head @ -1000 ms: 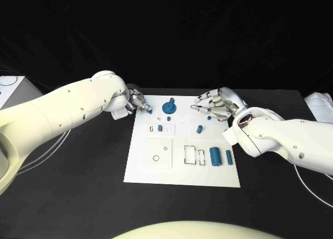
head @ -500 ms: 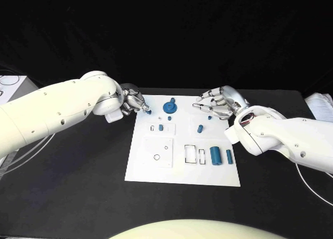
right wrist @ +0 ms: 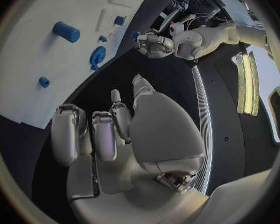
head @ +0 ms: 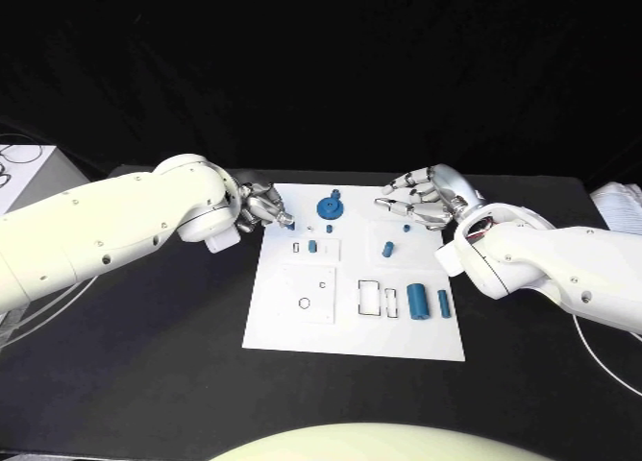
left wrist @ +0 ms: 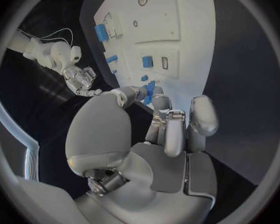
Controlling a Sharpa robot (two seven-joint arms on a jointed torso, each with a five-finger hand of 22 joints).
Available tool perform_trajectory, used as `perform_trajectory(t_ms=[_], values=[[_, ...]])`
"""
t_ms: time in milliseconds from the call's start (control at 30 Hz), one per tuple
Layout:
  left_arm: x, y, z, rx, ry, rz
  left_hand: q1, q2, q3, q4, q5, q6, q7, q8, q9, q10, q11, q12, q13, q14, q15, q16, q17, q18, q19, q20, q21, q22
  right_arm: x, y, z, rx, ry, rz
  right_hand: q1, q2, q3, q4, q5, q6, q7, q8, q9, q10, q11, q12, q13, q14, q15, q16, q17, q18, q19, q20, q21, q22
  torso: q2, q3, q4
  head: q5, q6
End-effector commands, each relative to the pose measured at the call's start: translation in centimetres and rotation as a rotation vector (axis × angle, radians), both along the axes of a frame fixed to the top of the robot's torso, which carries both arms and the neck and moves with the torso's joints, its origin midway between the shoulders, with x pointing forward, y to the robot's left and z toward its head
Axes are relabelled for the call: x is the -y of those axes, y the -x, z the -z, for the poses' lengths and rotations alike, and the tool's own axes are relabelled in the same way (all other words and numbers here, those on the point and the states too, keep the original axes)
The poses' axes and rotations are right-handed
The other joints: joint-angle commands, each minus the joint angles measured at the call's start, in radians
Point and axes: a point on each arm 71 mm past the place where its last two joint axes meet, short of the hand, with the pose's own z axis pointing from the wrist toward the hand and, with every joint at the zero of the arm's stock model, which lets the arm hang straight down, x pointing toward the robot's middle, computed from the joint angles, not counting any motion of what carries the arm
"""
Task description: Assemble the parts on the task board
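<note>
- Left hand (head: 261,208) sits at the far left corner of the task board (head: 405,341), its fingers drawn together on a small blue part (left wrist: 149,91); the left wrist view shows that part pinched between thumb and fingertips, just over the board's edge.
- Right hand (head: 428,197) hovers over the board's far right edge with fingers curled loosely and apart; nothing is visible in its grasp in the right wrist view.
- Between the two hands, near the far edge, stands the blue round part (head: 328,206) with a knob, seemingly already seated on the board.
- Closer in, small blue pieces sit around the middle row: one in a rectangular recess (head: 311,247), one piece (head: 385,250) standing upright to the right, and a tiny one (head: 403,229) beyond it.
- On the near right, a thick blue cylinder (head: 418,301) and a slimmer blue bar (head: 442,301) lie beside empty outlined slots (head: 367,297).
- Judging by this, the work is early to midway: several slots and the small hole (head: 305,303) on the square plate are unfilled, and the pinched part is not yet placed.
</note>
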Motion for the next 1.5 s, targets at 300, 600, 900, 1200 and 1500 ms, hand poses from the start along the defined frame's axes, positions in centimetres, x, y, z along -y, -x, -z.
perform_trajectory(t_ms=[300, 600, 900, 1200, 1500], values=[[0.7, 0.7, 1.3, 0.057, -0.054, 0.003, -0.006, 0.008, 0.204, -0.21, 0.008, 0.007, -0.003, 0.003, 0.003, 0.008, 0.001, 0.004, 0.002, 0.095, -0.008, 0.006, 0.227, -0.015, 0.008, -0.001, 0.007, 0.002, 0.0, 0.0, -0.2, 0.03, -0.007, -0.006, 0.002, 0.01, 0.001, -0.003, 0.009, -0.003, 0.001, 0.004, -0.002, -0.008, 0.0, -0.007, 0.055, 0.076, 0.003, -0.009, 0.153, 0.021, 0.026, 0.004, -0.008, 0.11, 0.003, 0.0006, -0.004, 0.004, -0.003], [1.3, 1.0, 2.2, 0.046, -0.07, 0.028, -0.006, 0.008, 0.205, -0.21, 0.009, 0.008, -0.004, 0.003, 0.003, 0.009, 0.001, 0.004, 0.001, 0.095, -0.008, 0.006, 0.227, -0.015, 0.009, -0.001, 0.008, 0.003, 0.0, 0.0, -0.2, 0.031, -0.008, -0.006, 0.002, 0.01, 0.001, -0.003, 0.011, -0.003, 0.001, 0.004, -0.002, -0.01, 0.0, -0.009, 0.054, 0.075, 0.003, -0.011, 0.15, 0.022, 0.025, 0.004, -0.012, 0.108, 0.003, 0.0014, -0.0042, 0.004, -0.005], [1.6, 1.2, 2.6, 0.044, -0.093, 0.06, -0.007, 0.007, 0.205, -0.211, 0.009, 0.008, -0.004, 0.003, 0.003, 0.007, 0.001, 0.002, -0.002, 0.095, -0.008, 0.006, 0.227, -0.016, 0.01, -0.002, 0.008, 0.005, 0.0, 0.0, -0.2, 0.03, -0.008, -0.006, 0.002, 0.01, 0.001, -0.003, 0.011, -0.003, 0.001, 0.004, -0.002, -0.01, 0.0, -0.009, 0.054, 0.075, 0.003, -0.011, 0.15, 0.022, 0.025, 0.004, -0.012, 0.108, 0.003, 0.0009, -0.0031, 0.003, -0.011], [1.7, 1.3, 2.8, 0.041, -0.115, 0.075, -0.007, 0.007, 0.205, -0.211, 0.009, 0.008, -0.004, 0.003, 0.003, 0.007, 0.0, 0.001, -0.003, 0.095, -0.009, 0.006, 0.227, -0.016, 0.01, -0.002, 0.009, 0.005, 0.0, 0.0, -0.2, 0.028, -0.007, -0.007, 0.002, 0.01, 0.001, -0.003, 0.011, -0.003, 0.001, 0.004, -0.002, -0.01, 0.0, -0.009, 0.054, 0.075, 0.003, -0.011, 0.15, 0.022, 0.025, 0.004, -0.012, 0.108, 0.003, 0.0007, -0.004, 0.005, -0.012], [1.6, 1.4, 3.0, 0.024, -0.128, 0.091, -0.007, 0.006, 0.206, -0.213, 0.009, 0.008, -0.004, 0.003, 0.004, 0.007, 0.0, 0.001, -0.003, 0.095, -0.009, 0.006, 0.228, -0.016, 0.011, -0.002, 0.009, 0.006, 0.0, 0.0, -0.2, 0.026, -0.006, -0.008, 0.002, 0.01, 0.001, -0.003, 0.011, -0.003, 0.001, 0.004, -0.002, -0.01, 0.0, -0.009, 0.054, 0.075, 0.003, -0.011, 0.15, 0.022, 0.025, 0.004, -0.012, 0.108, 0.003, 0.0011, -0.0041, 0.005, -0.015]])
